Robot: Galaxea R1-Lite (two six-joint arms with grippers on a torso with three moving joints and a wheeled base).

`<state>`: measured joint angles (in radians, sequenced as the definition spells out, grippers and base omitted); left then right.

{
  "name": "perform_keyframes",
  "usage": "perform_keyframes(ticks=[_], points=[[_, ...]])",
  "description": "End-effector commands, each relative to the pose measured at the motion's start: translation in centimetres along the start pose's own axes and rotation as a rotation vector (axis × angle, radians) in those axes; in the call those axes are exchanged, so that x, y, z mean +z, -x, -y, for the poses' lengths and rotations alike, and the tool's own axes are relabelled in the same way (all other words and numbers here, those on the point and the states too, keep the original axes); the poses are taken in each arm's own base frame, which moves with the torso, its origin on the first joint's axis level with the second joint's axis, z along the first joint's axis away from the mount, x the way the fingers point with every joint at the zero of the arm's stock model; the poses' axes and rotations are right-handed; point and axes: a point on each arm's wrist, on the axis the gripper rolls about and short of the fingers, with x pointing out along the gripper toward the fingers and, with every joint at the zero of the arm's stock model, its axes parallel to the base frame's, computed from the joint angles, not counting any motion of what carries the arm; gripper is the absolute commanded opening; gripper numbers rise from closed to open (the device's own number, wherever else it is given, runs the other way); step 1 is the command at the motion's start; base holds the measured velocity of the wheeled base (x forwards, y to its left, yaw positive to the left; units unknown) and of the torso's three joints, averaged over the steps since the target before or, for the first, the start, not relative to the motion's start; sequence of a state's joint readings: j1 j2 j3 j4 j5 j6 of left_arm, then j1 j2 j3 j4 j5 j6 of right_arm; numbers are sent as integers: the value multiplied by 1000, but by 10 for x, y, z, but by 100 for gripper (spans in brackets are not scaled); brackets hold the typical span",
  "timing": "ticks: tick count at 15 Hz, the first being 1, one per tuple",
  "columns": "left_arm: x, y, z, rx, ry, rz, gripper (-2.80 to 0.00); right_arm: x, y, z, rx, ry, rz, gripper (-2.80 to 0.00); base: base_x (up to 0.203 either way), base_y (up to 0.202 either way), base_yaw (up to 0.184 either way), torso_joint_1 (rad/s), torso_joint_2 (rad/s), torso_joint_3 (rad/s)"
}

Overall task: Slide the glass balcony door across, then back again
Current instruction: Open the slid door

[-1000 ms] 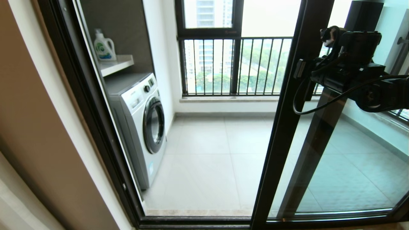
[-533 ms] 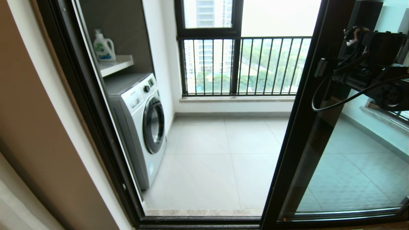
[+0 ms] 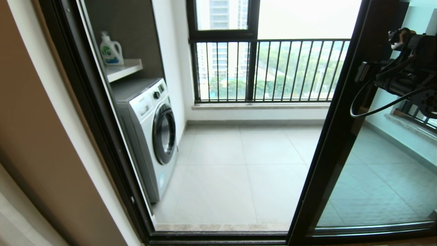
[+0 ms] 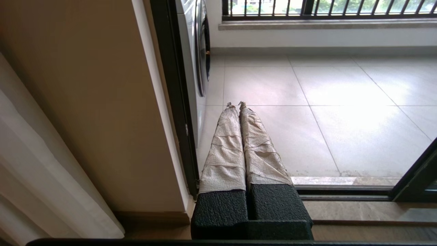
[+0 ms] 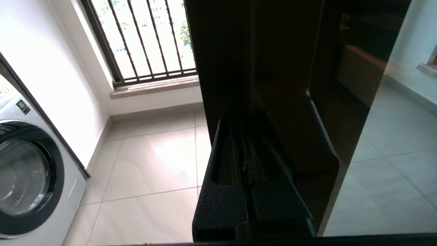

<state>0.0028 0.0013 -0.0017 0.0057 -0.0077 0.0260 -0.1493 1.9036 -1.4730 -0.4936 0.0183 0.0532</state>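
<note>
Steadily slide the door [image 3: 327, 153] sideways, pressing level with the right gripper [image 3: 362, 72] at upper right, grip not discernible; leave the left gripper [image 4: 235, 104], pressed together, idle.

A: Can any writing be read here?

B: None legibly. A green and white label is seen on the detergent bottle [image 3: 111, 50] at ten o'clock in the head view, but its letters cannot be made out.

A: And on the washing machine [image 3: 150, 136]?

B: Small marks are carried on its control panel, and a dark sticker [image 5: 22, 107] is shown in the right wrist view; neither can be read.
</note>
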Motion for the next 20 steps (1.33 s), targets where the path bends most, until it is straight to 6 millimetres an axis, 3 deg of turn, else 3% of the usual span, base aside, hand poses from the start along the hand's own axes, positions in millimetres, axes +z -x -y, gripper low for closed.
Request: perform_keyframes(ticks=[1, 14, 20], points=[[0, 0, 0, 0, 0, -2, -280, 1, 0, 12, -7, 2, 3, -280, 0, 0, 0, 0, 0, 0], [0, 0, 0, 0, 0, -2, -280, 0, -1, 68, -67, 14, 5, -280, 0, 0, 0, 0, 0, 0], [0, 0, 0, 0, 0, -2, -280, 5, 4, 68, -64, 16, 14, -280, 0, 0, 0, 0, 0, 0]])
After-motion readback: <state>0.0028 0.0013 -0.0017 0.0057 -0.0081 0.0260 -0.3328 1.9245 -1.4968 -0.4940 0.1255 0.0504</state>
